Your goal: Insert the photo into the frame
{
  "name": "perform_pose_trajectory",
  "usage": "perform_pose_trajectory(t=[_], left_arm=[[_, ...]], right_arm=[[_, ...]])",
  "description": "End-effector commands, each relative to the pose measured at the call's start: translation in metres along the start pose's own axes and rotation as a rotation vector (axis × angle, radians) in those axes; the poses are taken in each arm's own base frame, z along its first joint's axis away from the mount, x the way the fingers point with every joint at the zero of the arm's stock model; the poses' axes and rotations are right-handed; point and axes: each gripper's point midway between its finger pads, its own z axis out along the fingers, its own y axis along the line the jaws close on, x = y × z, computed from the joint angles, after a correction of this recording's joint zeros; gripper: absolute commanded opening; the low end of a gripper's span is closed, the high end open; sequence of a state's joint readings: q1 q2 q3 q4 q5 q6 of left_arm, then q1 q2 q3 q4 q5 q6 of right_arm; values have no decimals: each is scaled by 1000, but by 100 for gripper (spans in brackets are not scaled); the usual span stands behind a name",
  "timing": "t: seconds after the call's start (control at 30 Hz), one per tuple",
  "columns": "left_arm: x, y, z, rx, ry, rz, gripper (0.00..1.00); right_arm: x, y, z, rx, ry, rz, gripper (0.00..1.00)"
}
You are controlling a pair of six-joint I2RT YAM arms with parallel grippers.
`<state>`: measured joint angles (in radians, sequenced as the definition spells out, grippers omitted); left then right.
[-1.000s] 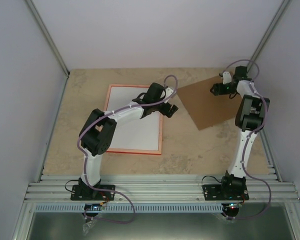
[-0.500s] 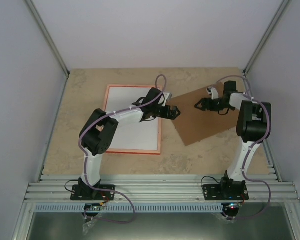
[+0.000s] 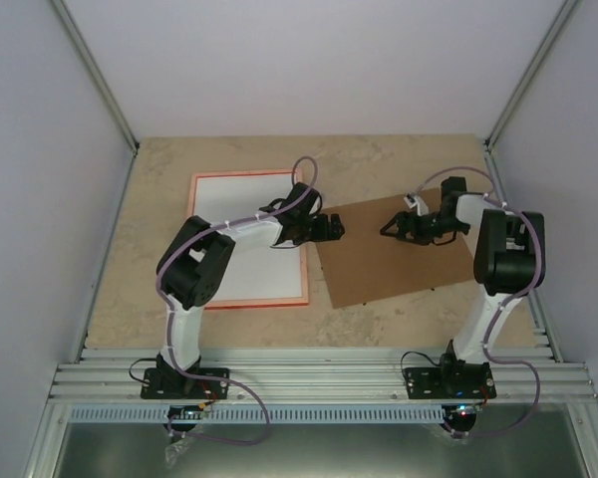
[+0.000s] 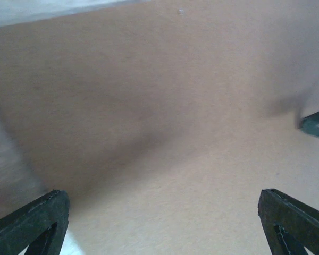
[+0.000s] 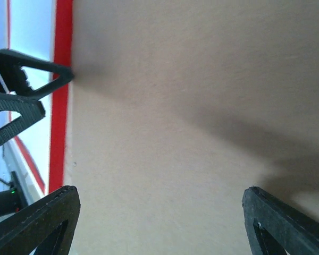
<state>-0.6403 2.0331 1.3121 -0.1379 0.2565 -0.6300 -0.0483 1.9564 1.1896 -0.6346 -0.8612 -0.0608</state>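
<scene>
— So, where is the photo [image 3: 267, 271] seen?
— It is seen white side up inside the frame [image 3: 306, 279], which is laid flat nearer the counter's [image 3: 379, 159] left edge than its right, midway between the near and far edges.
— And what is laid beside it?
— A brown board [image 3: 399, 261] is laid toward the right edge, slightly askew. Its left edge is run along the frame's right rail, and whether the two overlap cannot be told.
— How is the left gripper [image 4: 160, 195] set?
— Its jaws are spread wide above the board's left end, just beside the frame.
— And the right gripper [image 5: 160, 192]?
— It is likewise spread wide, over the middle of the board. From its wrist view the frame's red rail is seen along the board's edge, and the left gripper's tips are seen at that rail.
— Is the board touched by either gripper?
— That cannot be told from these views.
</scene>
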Motion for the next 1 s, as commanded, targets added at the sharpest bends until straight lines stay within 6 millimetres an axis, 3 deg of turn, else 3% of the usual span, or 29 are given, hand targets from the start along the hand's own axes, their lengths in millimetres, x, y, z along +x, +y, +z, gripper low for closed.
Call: perform_pose_trajectory(t=[0.0, 0.1, 0.23, 0.37, 0.53, 0.7, 0.8, 0.97], left_arm=[[21, 55, -17, -187, 39, -60, 99], [32, 63, -22, -187, 63, -69, 99], [42, 51, -18, -108, 109, -69, 99], [43, 37, -6, -22, 149, -66, 99], [50, 34, 5, 24, 189, -74, 99], [55, 33, 15, 55, 213, -78, 98], [56, 32, 22, 74, 221, -77, 97], [52, 28, 32, 101, 217, -70, 95]], right_arm=[[-12, -29, -45, 164, -20, -59, 86], [-25, -64, -82, 301, -52, -80, 90], [-29, -115, -124, 486, -53, -75, 93], [-27, -151, -136, 529, -30, -27, 94], [-25, -173, -134, 511, -9, 2, 95], [-3, -160, -96, 314, 59, 84, 88], [8, -133, -74, 114, 72, 141, 81], [4, -93, -73, -105, 9, 174, 71]])
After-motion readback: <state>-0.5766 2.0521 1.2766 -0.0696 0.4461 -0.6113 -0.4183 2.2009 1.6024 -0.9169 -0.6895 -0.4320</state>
